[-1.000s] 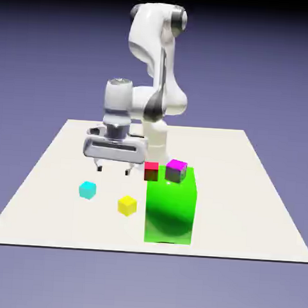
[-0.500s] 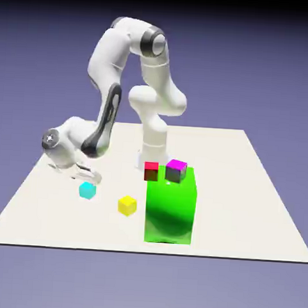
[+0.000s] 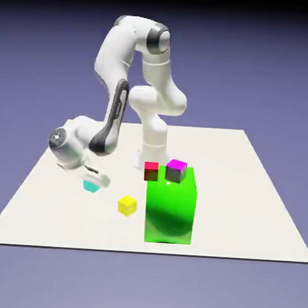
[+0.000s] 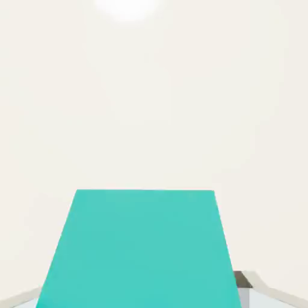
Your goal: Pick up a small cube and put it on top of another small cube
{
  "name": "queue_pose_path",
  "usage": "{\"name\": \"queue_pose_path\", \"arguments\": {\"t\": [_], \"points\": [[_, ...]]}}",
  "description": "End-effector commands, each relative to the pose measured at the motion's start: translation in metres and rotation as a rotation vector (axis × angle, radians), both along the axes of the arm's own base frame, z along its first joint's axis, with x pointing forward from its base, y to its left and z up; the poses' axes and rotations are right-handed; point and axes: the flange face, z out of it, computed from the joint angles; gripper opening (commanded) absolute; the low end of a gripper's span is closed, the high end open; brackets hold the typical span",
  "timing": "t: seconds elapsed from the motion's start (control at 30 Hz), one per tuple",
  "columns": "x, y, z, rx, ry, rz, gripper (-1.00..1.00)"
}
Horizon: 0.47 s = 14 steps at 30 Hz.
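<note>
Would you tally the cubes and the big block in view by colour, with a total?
Cyan: 1 small cube
Yellow: 1 small cube
Red: 1 cube
Magenta: 1 cube
Green: 1 big block
Total: 5

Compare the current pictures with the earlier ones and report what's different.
The gripper has swung down, tilted, to the cyan cube and now partly hides it. The cube has shifted slightly toward the exterior view's right; whether it is gripped, I can't tell. The yellow cube, red cube, magenta cube and green block stayed put.
</note>
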Motion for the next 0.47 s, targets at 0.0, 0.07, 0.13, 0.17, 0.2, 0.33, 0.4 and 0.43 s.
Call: {"name": "queue_pose_path", "arguments": {"t": [0.0,0.07,0.13,0.17,0.2,0.33,0.4,0.43], "points": [[0.007,0.014,0.005,-0.001,0.002,-0.030,-1.00],[0.018,0.044,0.016,0.005,0.008,-0.090,-1.00],[0.026,0.070,0.025,0.011,0.017,-0.140,-1.00],[0.026,0.070,0.025,0.011,0.017,-0.140,-1.00],[0.023,0.075,0.010,0.013,0.016,-0.140,-1.00],[0.006,0.089,-0.036,0.011,0.017,-0.140,-1.00],[0.006,0.089,-0.036,0.011,0.017,-0.140,1.00],[0.013,0.084,-0.022,0.013,0.016,-0.140,1.00]]}}
